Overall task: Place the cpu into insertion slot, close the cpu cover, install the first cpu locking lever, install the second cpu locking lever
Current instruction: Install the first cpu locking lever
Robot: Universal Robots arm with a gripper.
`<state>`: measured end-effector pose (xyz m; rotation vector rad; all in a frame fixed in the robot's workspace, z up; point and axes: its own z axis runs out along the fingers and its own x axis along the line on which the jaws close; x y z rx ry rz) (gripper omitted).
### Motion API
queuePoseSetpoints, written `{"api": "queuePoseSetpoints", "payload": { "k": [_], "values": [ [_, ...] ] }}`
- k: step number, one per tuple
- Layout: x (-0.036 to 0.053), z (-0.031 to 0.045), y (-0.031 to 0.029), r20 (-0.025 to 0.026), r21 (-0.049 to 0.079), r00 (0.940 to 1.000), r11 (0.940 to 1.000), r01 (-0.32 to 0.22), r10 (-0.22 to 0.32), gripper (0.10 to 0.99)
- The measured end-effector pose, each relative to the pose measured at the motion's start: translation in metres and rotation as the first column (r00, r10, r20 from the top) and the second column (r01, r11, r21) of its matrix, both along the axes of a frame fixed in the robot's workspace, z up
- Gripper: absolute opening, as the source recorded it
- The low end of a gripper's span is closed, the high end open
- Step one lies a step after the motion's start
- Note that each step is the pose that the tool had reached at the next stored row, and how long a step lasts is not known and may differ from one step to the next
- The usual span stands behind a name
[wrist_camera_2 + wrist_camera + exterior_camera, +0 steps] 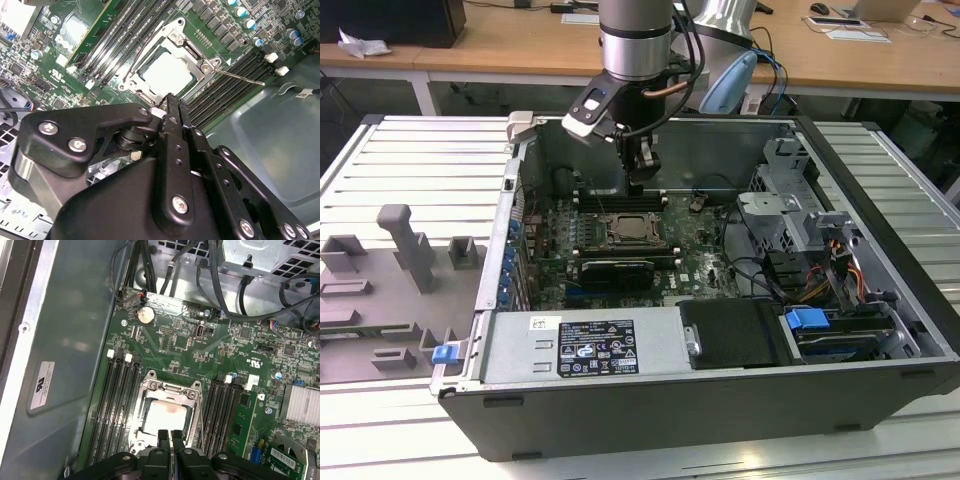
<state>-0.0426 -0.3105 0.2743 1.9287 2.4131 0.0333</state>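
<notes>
Gripper (170, 436): fingers pressed together, pinching nothing, poised just above the socket's edge.
Cpu (167, 416): pale square seated in the insertion slot (633, 230), just beneath and ahead of the fingertips.
Cpu cover (170, 388): metal frame lying flat around the chip, apparently shut.
Locking lever (240, 77): thin rod angling out from the socket's corner, near the tool, seemingly unlatched.
Progress: placing and covering look done; both levers appear left.

wooden desks (520, 45), ribbed metal table (410, 170)
</notes>
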Motion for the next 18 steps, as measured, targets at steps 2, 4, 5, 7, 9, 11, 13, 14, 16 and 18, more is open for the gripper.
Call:
{"api": "queuePoseSetpoints", "payload": {
  "k": [2, 4, 5, 7, 9, 11, 13, 14, 16, 18],
  "values": [
    [0.0000, 0.0000, 0.0000, 0.0000, 0.000, 1.0000, 1.0000, -0.008, 0.008, 0.161],
    [0.0000, 0.0000, 0.0000, 0.0000, 0.000, 0.9999, 0.9999, -0.013, 0.013, 0.161],
    [0.0000, 0.0000, 0.0000, 0.0000, 0.000, 0.9999, 0.9999, -0.016, 0.016, 0.161],
    [0.0000, 0.0000, 0.0000, 0.0000, 0.000, 0.9998, 0.9998, -0.021, 0.021, 0.161],
    [0.0000, 0.0000, 0.0000, 0.0000, 0.000, 0.9996, 0.9996, -0.028, 0.028, 0.161],
    [0.0000, 0.0000, 0.0000, 0.0000, 0.000, 0.9993, 0.9993, -0.039, 0.039, 0.161],
    [0.0000, 0.0000, 0.0000, 0.0000, 0.000, 0.9984, 0.9984, -0.056, 0.056, 0.161],
    [0.0000, 0.0000, 0.0000, 0.0000, 0.000, 0.9979, 0.9979, -0.065, 0.065, 0.161],
    [0.0000, 0.0000, 0.0000, 0.0000, 0.000, 0.9965, 0.9965, -0.084, 0.084, 0.161],
    [0.0000, 0.0000, 0.0000, 0.0000, 0.000, 0.9950, 0.9950, -0.100, 0.100, 0.161]
  ]
}}
